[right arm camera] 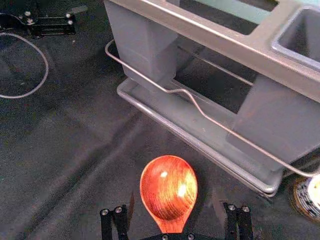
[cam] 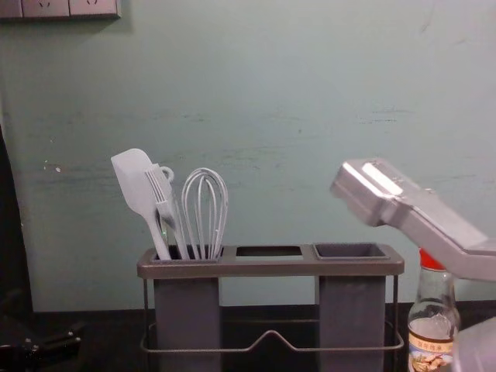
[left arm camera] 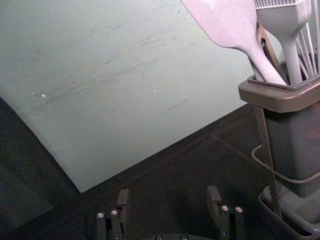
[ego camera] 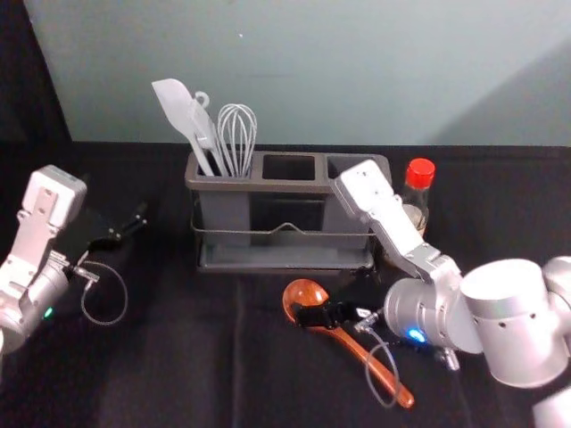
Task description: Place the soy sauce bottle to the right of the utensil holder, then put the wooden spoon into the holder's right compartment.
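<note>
While the soy sauce bottle (ego camera: 416, 200) stands upright just beside the right end of the utensil holder (ego camera: 294, 186), we see the wooden spoon (ego camera: 350, 343) lying on the dark cloth in front of it, bowl toward the holder and handle slanting to the near right. We have our right gripper (ego camera: 328, 298) at the bowl end, its fingers spread with nothing clamped, and our left gripper (ego camera: 114, 228), also parted, left of the holder.

Wall (cam: 271, 101): pale grey-green, scuffed; socket plates (cam: 46, 8) mounted high left. Tabletop (ego camera: 178, 357): covered, black creased cloth.
</note>
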`<action>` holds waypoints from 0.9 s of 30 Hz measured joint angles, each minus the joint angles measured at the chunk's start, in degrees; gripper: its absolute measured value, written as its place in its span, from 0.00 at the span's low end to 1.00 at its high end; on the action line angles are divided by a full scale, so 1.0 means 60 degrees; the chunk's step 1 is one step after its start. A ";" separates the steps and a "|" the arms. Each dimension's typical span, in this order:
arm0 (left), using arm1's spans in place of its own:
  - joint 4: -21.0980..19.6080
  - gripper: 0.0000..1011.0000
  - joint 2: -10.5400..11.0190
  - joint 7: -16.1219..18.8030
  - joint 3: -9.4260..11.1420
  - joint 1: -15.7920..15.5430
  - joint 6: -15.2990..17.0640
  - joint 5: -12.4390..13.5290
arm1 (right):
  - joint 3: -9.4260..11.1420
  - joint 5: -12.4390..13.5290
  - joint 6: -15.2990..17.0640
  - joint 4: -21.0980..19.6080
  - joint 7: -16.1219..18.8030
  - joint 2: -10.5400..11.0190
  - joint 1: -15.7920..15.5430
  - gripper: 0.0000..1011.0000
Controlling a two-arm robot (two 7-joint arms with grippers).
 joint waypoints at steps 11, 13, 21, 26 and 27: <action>0.0000 0.99 0.0000 0.0000 0.0000 0.0001 0.0000 0.0001 | -0.0271 -0.0242 0.0259 0.1235 0.0348 -0.0415 0.0756 0.99; 0.0000 0.99 0.0000 0.0000 -0.0001 0.0000 -0.0001 0.0000 | -0.0283 -0.0271 0.0256 0.1322 0.0381 -0.0450 0.0793 0.99; 0.0000 0.99 0.0000 0.0000 0.0000 0.0000 -0.0001 0.0000 | -0.0335 -0.0446 0.0212 0.1629 0.0540 -0.0603 0.0910 0.99; 0.0000 0.99 0.0000 0.0000 -0.0001 0.0000 0.0000 0.0000 | -0.0372 -0.0544 0.0204 0.1682 0.0634 -0.0640 0.0926 0.99; 0.0000 0.99 0.0000 0.0000 0.0000 0.0000 0.0000 0.0000 | -0.0385 -0.0582 0.0207 0.1689 0.0669 -0.0642 0.0931 0.99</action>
